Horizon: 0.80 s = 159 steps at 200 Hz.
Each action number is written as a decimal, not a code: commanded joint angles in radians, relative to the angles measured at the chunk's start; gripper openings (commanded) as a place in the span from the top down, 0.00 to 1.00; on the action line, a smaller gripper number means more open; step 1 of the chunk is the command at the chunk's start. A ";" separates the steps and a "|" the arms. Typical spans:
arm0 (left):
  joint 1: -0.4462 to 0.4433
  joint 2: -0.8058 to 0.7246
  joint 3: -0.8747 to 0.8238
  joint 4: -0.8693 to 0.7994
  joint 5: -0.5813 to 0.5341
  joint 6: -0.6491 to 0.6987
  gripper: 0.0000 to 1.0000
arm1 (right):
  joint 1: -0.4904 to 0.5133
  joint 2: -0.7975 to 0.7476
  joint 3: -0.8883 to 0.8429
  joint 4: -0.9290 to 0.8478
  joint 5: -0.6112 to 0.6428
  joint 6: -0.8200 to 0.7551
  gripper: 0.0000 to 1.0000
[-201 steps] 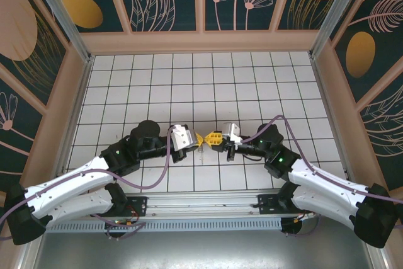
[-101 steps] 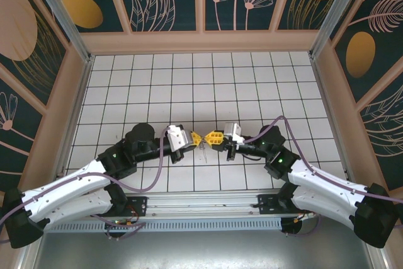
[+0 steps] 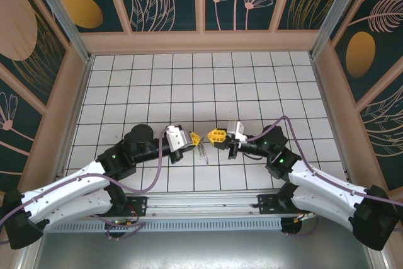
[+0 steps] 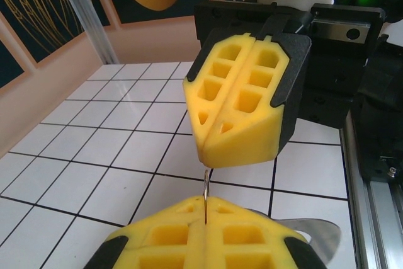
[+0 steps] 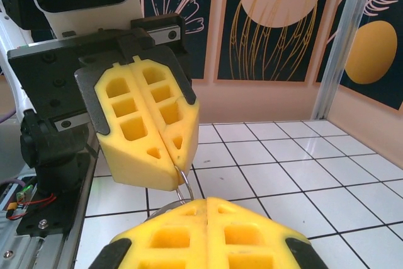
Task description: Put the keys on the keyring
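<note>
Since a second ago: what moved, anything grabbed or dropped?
The left gripper drew back left and the right gripper drew back right, so their yellow fingers, touching before, now stand slightly apart. Nothing was let go: both stay shut, with the thin keyring wire sticking out of the left one, short of the right one. Arms otherwise as before.

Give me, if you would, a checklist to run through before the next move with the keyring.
1. The left end effector is shut on the keyring: ok.
2. The right end effector is shut: ok.
3. The right end effector also pinches the keyring: no; the wire stops short of its tip.
4. The two end effectors face each other with a gap between the tips: ok.
5. The key, seen beside the left end effector, is threaded on the keyring: cannot tell.
</note>
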 commanded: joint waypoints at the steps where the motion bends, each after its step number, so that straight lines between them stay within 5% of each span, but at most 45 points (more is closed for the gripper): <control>1: 0.001 -0.015 0.003 0.024 -0.007 0.011 1.00 | -0.006 -0.022 -0.002 0.036 0.015 0.024 1.00; 81: 0.001 0.012 0.034 -0.028 -0.038 0.019 1.00 | -0.005 -0.037 0.017 -0.017 0.034 0.028 0.70; 159: 0.001 0.032 0.071 -0.093 -0.051 0.047 1.00 | -0.001 -0.063 0.013 -0.063 0.033 0.021 0.66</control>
